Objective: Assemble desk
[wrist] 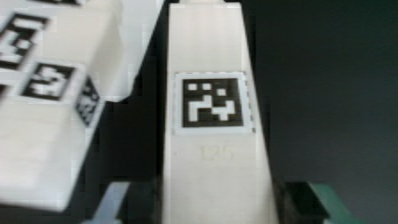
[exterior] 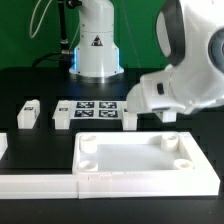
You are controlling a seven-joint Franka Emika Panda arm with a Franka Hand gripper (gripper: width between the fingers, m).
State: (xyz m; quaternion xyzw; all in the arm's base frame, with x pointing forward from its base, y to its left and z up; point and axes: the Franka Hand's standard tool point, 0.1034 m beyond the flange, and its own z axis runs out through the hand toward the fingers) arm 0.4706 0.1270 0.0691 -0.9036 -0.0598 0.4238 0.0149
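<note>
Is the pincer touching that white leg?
Yes. The wrist view shows the pincer with its fingertips on either side of the leg. Only thin dark slivers lie between them, too blurry to call gaps. The exterior view does not show the spot.

The white arm bends down from above the end effector. Its bulky wrist sits over the end effector and is pitched slantwise downward. The base stands well apart from the end effector, toward the exterior view's left. The two fingers stand partly apart, pointing down at a slant; they press on the white leg between them.
</note>
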